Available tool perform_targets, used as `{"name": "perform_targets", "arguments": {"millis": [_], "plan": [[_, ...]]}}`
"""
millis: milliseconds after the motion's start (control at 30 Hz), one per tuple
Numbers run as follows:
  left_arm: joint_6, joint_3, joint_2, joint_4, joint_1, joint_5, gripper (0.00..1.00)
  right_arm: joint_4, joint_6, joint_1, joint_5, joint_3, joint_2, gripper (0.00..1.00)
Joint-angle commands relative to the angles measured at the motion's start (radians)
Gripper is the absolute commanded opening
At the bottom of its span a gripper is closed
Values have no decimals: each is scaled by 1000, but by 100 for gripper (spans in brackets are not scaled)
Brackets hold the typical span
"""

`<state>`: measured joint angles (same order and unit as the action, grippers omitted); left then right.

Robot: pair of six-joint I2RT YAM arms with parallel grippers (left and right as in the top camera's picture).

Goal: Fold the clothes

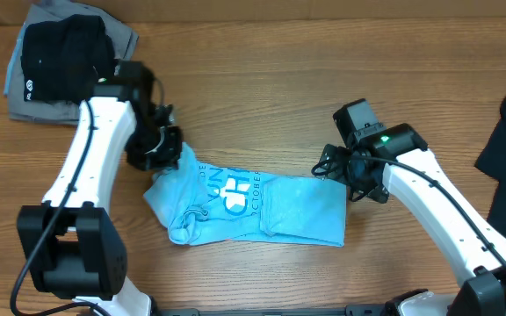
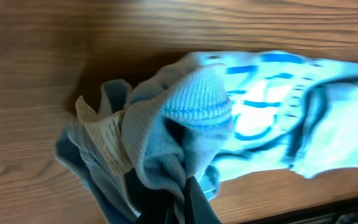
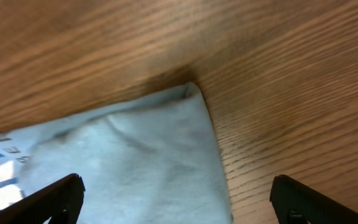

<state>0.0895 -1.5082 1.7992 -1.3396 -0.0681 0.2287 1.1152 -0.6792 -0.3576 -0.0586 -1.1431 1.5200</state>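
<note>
The light blue T-shirt lies folded lengthwise in the middle of the tabletop. Overhead, the left hand is clamped on the shirt's left end. Only the left wrist view shows bunched ribbed fabric and a care label. The right hand hangs wide open over the shirt's far right corner, which lies flat in its wrist view.

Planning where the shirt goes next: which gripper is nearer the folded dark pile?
Left. The left gripper, shut on the T-shirt, sits just below-right of the pile; the right gripper is open, far to its right.
</note>
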Motion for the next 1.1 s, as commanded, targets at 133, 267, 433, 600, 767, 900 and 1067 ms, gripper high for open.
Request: {"name": "perform_targets", "arguments": {"millis": [133,267,433,600,767,900,1067], "plan": [[148,-88,-2,13,-192,58,4,-99,6,6,39,143,14,100],[189,-88,-2,51,-286,59,4,-161,6,6,81,214,16,100],[248,-90,-2,109,-390,61,4,-202,6,6,91,274,22,100],[293,-90,-2,160,-462,92,4,-213,5,6,98,289,52,100],[301,-90,-2,216,-504,143,4,-230,6,6,100,293,87,98],[314,-90,-2,264,-533,178,4,-240,6,6,116,293,124,98],[319,-90,-2,322,-572,187,4,-274,10,6,158,293,141,98]]}}
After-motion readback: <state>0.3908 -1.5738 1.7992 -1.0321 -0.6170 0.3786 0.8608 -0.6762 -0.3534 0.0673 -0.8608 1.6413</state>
